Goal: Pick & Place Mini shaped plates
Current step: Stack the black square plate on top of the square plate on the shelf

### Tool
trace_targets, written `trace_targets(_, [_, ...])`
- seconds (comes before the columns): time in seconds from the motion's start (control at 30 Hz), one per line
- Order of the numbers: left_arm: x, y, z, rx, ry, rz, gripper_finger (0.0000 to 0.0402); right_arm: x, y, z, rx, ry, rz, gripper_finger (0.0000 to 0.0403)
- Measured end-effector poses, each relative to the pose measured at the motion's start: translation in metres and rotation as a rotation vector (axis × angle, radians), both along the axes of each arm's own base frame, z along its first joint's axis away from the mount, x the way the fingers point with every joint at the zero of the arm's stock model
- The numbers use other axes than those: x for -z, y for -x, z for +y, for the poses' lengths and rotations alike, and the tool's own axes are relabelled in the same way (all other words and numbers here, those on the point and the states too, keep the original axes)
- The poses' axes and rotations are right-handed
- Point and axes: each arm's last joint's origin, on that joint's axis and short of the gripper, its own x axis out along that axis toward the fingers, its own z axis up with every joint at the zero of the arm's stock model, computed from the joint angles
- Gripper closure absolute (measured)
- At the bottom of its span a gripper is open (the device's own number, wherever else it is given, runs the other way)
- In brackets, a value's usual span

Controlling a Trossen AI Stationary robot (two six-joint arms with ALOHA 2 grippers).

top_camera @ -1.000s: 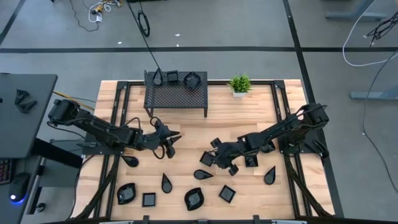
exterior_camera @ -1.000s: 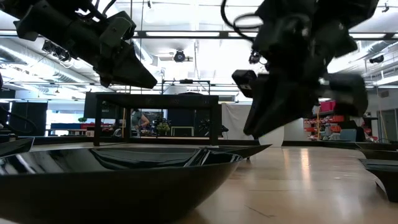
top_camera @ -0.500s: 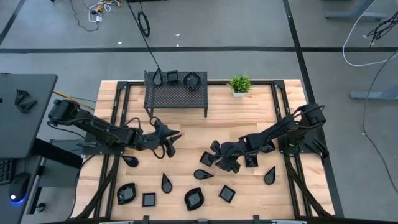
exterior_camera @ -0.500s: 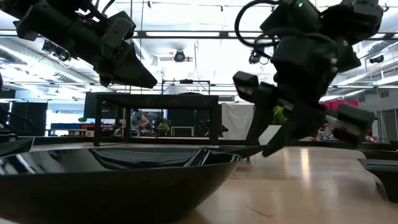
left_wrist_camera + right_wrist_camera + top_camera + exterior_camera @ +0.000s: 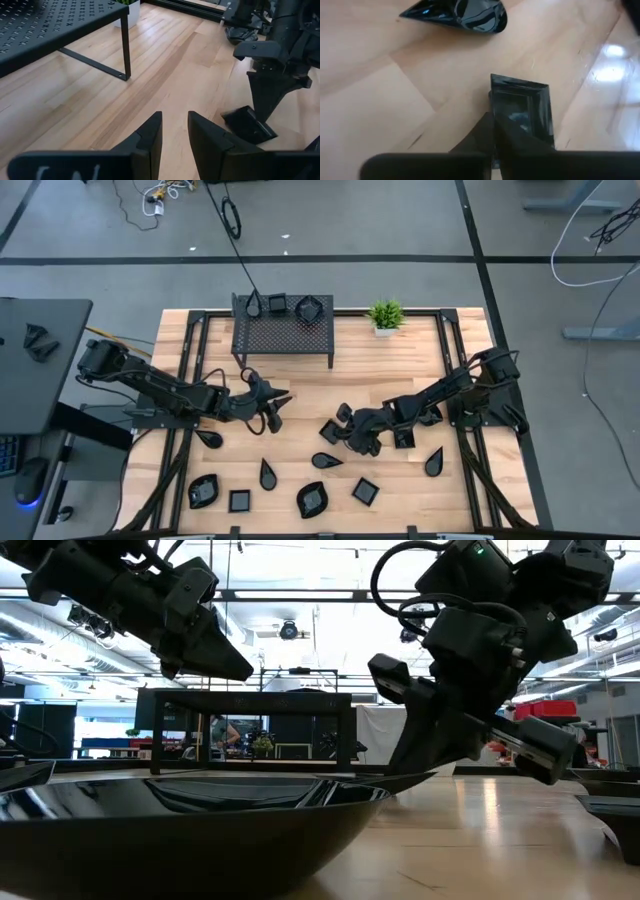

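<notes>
The right claw [image 5: 496,131] is clenched on the rim of a glossy black square plate [image 5: 526,111], which is tilted on the surface [image 5: 380,80]. The left claw [image 5: 174,131] is parted and empty.

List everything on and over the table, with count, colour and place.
loose plates: ten, glossy black, scattered over the table half away from the rack
square plate: one, black, mid-table, gripped at its rim
rack plates: three, black, on the rack's top
mesh rack: one, black, far edge of the table
potted plant: one, green, right of the rack
table: one, light wood
left pincer: one, dark, open, empty, above the table's left-centre
right pincer: one, dark, shut on the square plate
</notes>
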Motion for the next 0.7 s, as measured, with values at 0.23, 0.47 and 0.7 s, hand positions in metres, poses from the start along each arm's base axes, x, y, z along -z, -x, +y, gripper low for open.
trace_targets(0.23, [0.000,0.000,0.000,0.002,-0.004,0.001,0.0305,-0.010,-0.005,0.001,0.018,-0.017,-0.098,0.0393])
trace_targets(0.47, [-0.014,-0.007,-0.007,0.226,-0.029,-0.100,0.0305,-0.050,-0.008,-0.003,0.114,-0.218,-0.208,0.0399])
trace_targets(0.7, [-0.036,-0.013,-0.015,0.584,-0.017,-0.315,0.0302,-0.066,-0.006,-0.010,0.088,-0.360,-0.216,0.0401])
